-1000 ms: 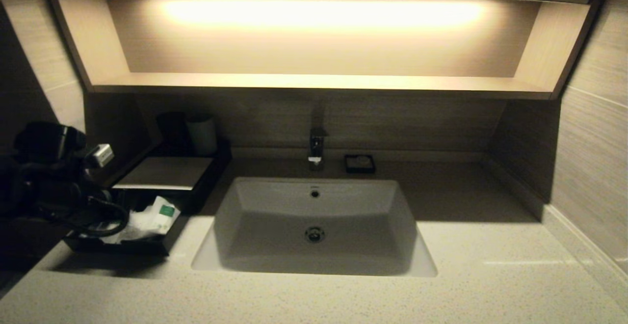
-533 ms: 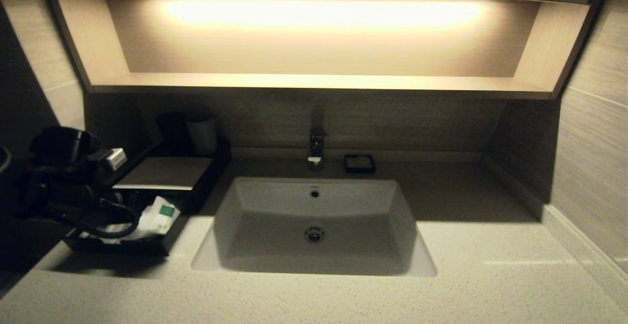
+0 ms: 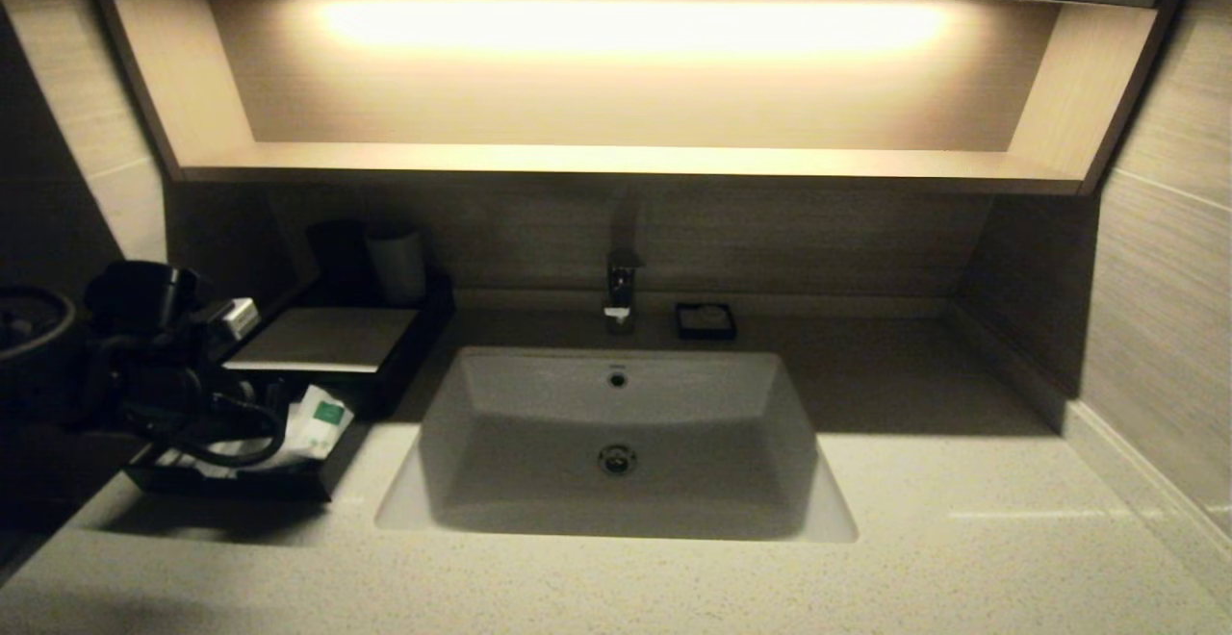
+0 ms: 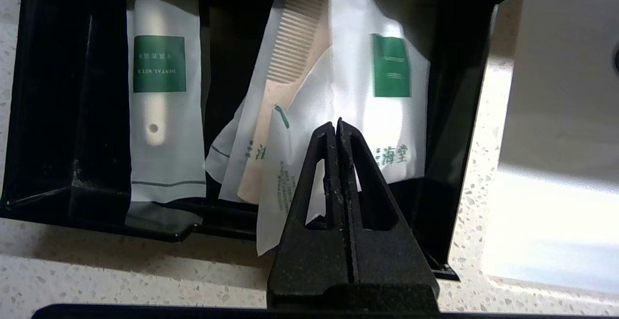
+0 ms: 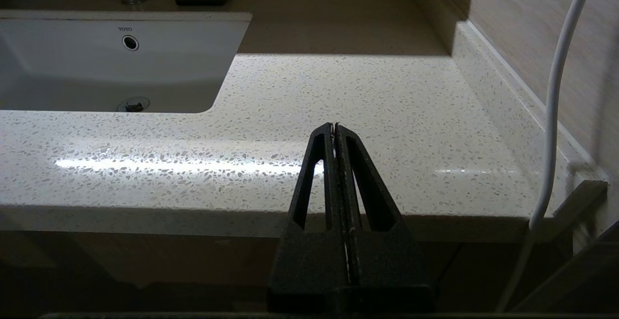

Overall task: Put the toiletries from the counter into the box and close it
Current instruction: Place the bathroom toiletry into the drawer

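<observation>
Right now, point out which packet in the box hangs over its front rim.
The small packet beside the left gripper: its lower end overhangs the box rim onto the counter. The dental-kit packet lies inside.

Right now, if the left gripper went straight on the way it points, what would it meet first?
Probably the white green-labelled sachet lying in the black box: the shut left gripper points at it, beside the packaged comb. The gap between them is unclear.

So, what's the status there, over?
Left tool shut, empty, above the open black box. Right tool shut, parked off the counter's front edge. Toiletry packets inside, one hanging over the wall. Lid not closed.
</observation>
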Available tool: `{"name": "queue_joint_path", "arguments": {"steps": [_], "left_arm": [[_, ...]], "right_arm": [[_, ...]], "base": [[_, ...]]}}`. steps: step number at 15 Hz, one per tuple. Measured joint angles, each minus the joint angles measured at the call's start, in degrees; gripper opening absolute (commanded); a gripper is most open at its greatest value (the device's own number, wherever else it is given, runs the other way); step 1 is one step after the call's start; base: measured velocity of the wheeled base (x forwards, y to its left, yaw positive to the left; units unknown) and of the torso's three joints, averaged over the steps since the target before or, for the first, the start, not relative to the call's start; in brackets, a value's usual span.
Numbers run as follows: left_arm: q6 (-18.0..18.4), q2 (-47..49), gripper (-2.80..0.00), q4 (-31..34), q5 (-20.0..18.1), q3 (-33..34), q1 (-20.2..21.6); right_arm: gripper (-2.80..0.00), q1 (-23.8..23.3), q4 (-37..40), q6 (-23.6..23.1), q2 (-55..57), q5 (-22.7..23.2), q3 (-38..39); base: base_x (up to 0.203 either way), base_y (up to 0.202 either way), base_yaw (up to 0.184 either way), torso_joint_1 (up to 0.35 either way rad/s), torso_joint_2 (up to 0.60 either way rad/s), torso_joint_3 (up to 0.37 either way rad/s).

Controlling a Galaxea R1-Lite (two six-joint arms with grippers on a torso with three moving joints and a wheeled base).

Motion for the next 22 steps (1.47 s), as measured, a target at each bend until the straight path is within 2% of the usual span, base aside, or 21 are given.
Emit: {"name": "queue_joint_path", "arguments": {"steps": [5,13,22], "left_arm": [[0.56,0.84,-2.8,0.01,0.41,-0.7,2.08],[1.32,4.39,-2.8,0.03,0.4,-3.25,8.31],[0.54,1.88,-2.8,0.06,-0.04,-4.25,7.55]], "right_arm": [[-2.8,0.0,0.0,0.0,0.0,-0.01,0.0],[-2.8,0.0,0.0,0.0,0.0,0.0,0.0],[-2.8,0.0,0.0,0.02,0.0,-0.02,-0.02]], "base": [[0.0,0.0,0.0,0.0,0.0,0.0],[0.0,0.0,0.0,0.0,0.0,0.0],[0.0,0.0,0.0,0.0,0.0,0.0]]}}
